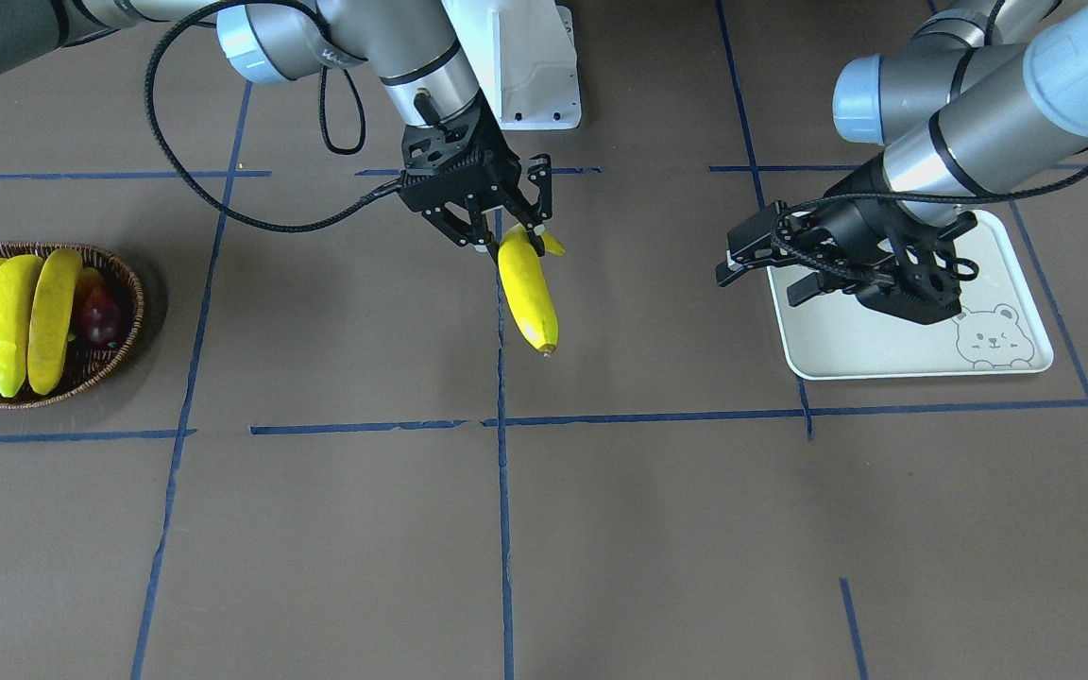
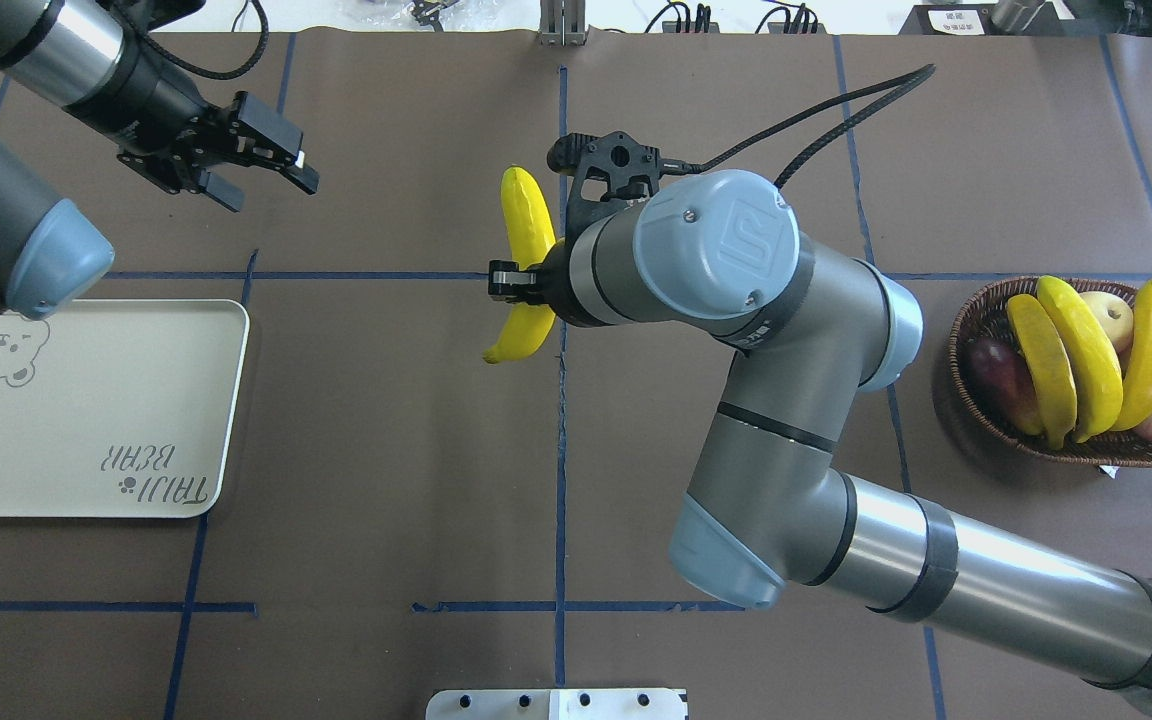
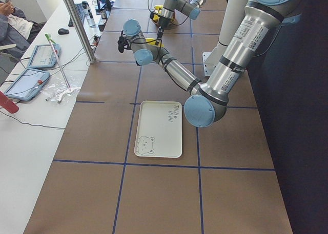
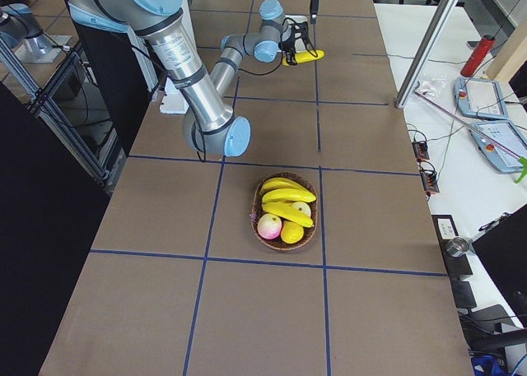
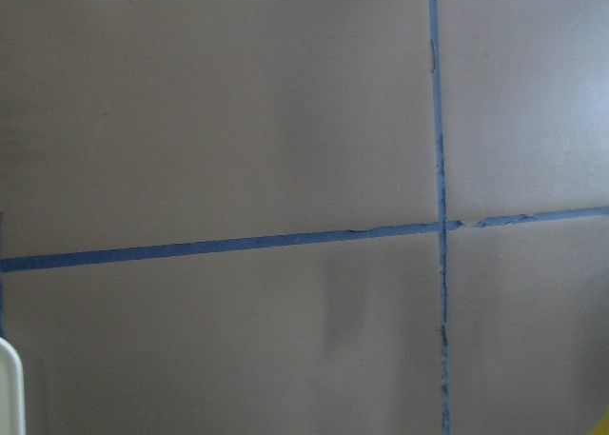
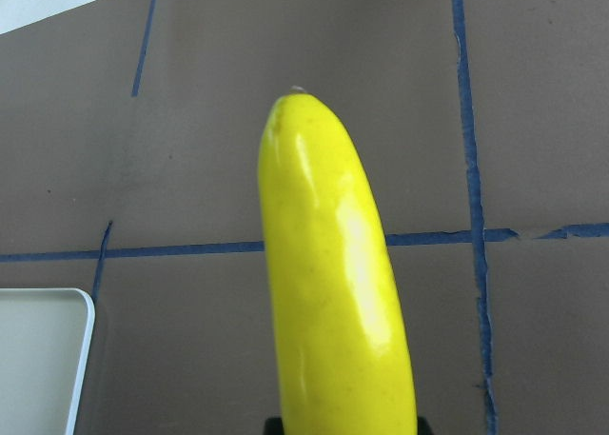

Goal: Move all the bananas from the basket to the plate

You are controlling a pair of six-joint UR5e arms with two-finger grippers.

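"Looking from the front, where is the long glossy yellow banana [image 1: 527, 293]?"

"Above mid-tabletop [image 1: 336, 529], clamped toward one end in the right jaws. The left jaws gape off to the side of the off-white rectangular bear plate [image 1: 846, 349]. Overhead, three more bananas [image 2: 1086, 360] lie in the woven brown wicker basket [image 2: 1086, 455]. They are probably light, stiff and slick, so a mid-body hold looks steadier."
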